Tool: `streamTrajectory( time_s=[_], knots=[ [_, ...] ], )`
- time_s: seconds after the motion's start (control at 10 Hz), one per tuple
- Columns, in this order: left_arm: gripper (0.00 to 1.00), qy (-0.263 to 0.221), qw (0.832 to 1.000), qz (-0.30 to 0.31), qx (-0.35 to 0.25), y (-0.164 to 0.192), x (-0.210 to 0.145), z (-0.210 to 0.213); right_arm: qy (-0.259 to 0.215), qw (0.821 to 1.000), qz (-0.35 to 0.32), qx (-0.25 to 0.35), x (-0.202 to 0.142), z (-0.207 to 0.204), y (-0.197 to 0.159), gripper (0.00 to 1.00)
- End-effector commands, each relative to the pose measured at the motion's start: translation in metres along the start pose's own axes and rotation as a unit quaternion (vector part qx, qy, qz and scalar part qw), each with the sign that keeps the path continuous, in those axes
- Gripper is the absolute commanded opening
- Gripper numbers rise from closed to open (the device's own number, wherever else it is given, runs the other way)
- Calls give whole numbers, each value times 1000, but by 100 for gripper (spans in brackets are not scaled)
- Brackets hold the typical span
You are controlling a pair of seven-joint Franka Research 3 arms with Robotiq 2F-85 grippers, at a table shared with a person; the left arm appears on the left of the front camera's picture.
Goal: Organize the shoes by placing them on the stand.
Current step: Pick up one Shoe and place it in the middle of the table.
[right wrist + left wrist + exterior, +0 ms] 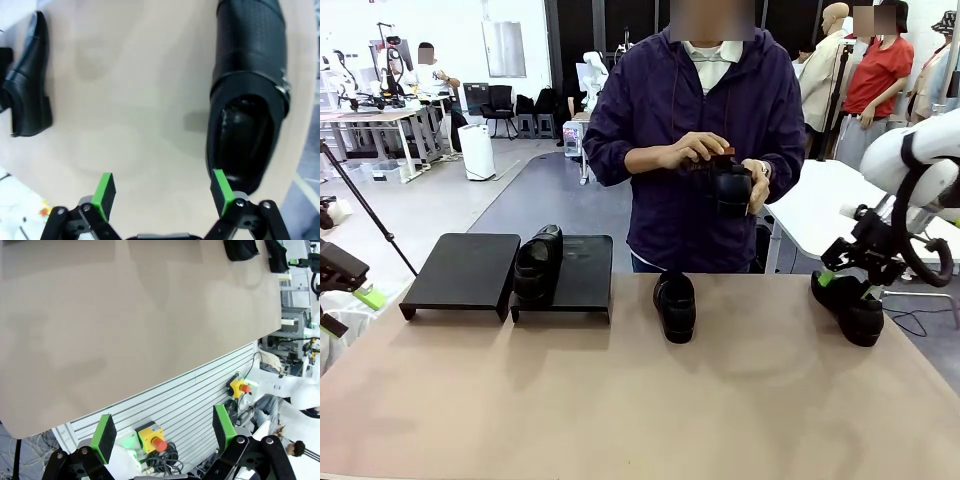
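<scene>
I saw glossy black leather shoes (pixel 675 306), a matt black stand (pixel 460 268) and a smooth, matt beige tabletop (pixel 620 400).

Bright, even overhead room light falls on the worktop (pixel 620 400), leaving soft, faint shadows beside the shoes (pixel 675 305) (their gloss catches small highlights). Both wrist views bend at the edges, and the right wrist view is slightly soft close up.

The held shoe (pixel 730 190) is partly covered by the person's hands (pixel 688 150). In the left wrist view, one shoe (pixel 241 249) and a second shoe (pixel 277 257) are cut off by the upper edge.
</scene>
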State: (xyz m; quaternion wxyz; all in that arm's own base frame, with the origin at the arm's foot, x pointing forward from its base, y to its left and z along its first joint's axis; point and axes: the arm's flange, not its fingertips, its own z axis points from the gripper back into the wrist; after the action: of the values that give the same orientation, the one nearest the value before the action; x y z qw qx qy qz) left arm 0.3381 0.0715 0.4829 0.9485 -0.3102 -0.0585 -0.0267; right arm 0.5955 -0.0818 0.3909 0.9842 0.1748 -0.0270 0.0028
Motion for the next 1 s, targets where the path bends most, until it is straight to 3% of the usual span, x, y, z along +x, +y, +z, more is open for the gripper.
streamTrajectory(
  time_s=[0.0, 0.9],
  knots=[
    [100, -1, 1000, -4, -9, -1, 1, 2, 17, 999, 18, -44, 12, -5, -1, 100],
    [100, -1, 1000, -4, -9, -1, 1, 2, 14, 994, 34, -108, 20, -33, 5, 100]
  ],
)
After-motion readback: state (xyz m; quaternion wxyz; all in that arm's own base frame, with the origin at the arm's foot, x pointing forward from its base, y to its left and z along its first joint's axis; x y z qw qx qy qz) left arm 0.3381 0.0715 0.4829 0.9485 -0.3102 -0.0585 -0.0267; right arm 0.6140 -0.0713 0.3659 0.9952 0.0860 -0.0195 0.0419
